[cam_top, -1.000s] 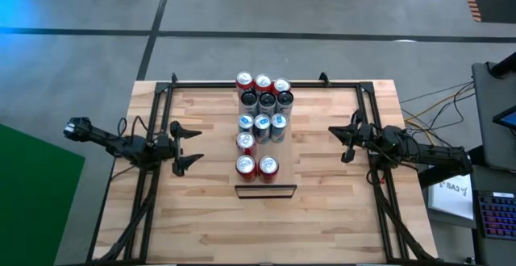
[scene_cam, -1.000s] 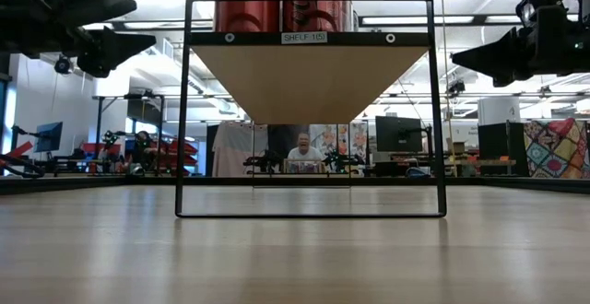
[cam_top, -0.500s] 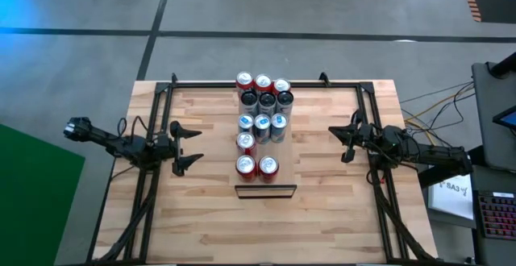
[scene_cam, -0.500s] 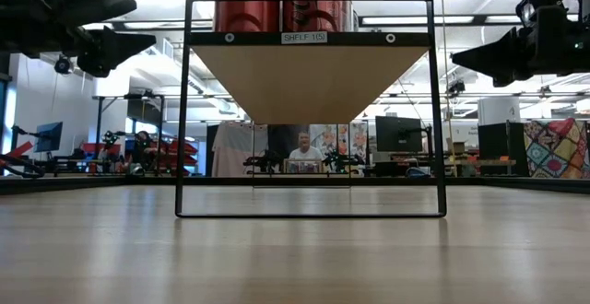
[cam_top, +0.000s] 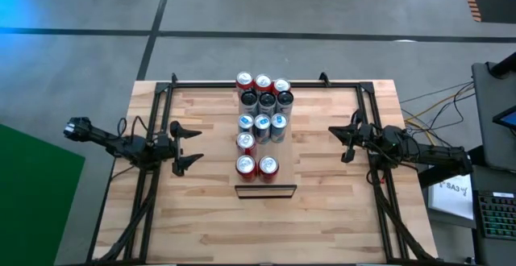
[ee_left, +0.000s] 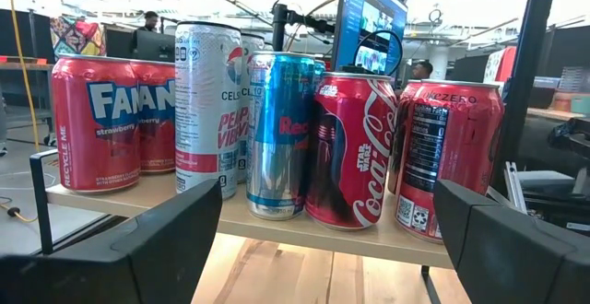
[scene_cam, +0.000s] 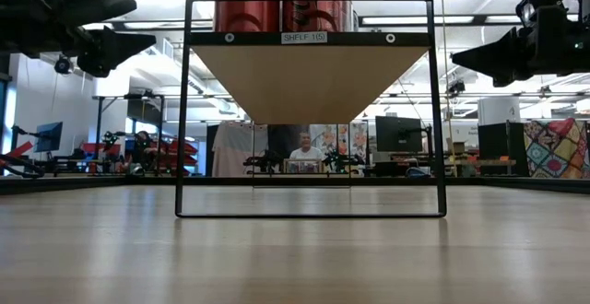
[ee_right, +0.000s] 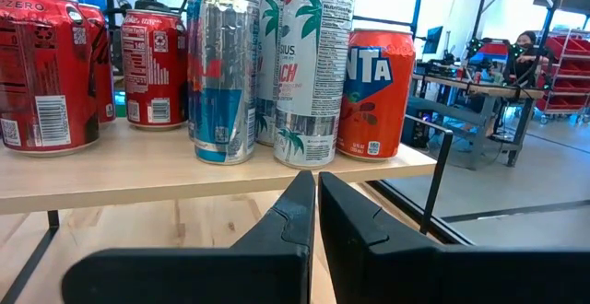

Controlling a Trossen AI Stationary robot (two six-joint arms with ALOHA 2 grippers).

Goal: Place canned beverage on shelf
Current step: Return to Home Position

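cans (scene_cam: 249, 5) atop shelf (scene_cam: 309, 83) run off the low view's edge.

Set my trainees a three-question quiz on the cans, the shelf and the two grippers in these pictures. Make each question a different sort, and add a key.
1. True or false: the left gripper is holding a can.
2. How many cans stand in the row nearest the dark-edged end of the shelf? A) one B) two C) three
3. Fill the gap: in its own wrist view, the right gripper has its fingers ____ (spread wide / closed together).

Key
1. False: it is open and empty, off to the side of the shelf.
2. B
3. closed together
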